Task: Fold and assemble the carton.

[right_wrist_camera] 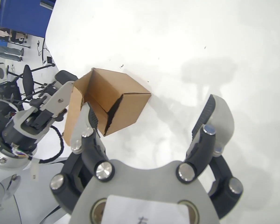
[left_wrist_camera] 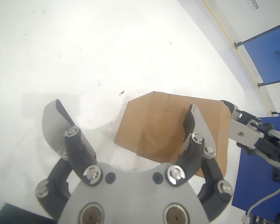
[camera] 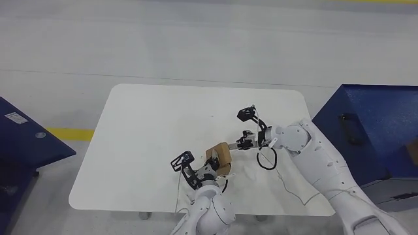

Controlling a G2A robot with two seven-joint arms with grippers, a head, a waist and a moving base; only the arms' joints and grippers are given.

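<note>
**Fig.** Carton (right_wrist_camera: 116, 99), part-folded w/ one end seam gaping and a flap loose, sits on the table (camera: 163, 124) btwn both grippers. L gripper (left_wrist_camera: 124, 104) is spread wide and empty, one finger (left_wrist_camera: 192, 122) over a carton face (contact unclear). R gripper (right_wrist_camera: 150, 102) is likewise spread and empty, one finger (right_wrist_camera: 91, 117) at the carton's flap edge. Risk: w/ no grasp on either side, a push on the flap prob. skids or tips the light carton, or the seam gapes wider.

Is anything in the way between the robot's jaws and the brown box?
No, nothing that I can see. The carton sits on the white table. The left jaws are open close at one side of it, and the right jaws are open at its open end. Both have the carton right in front of them.
</note>
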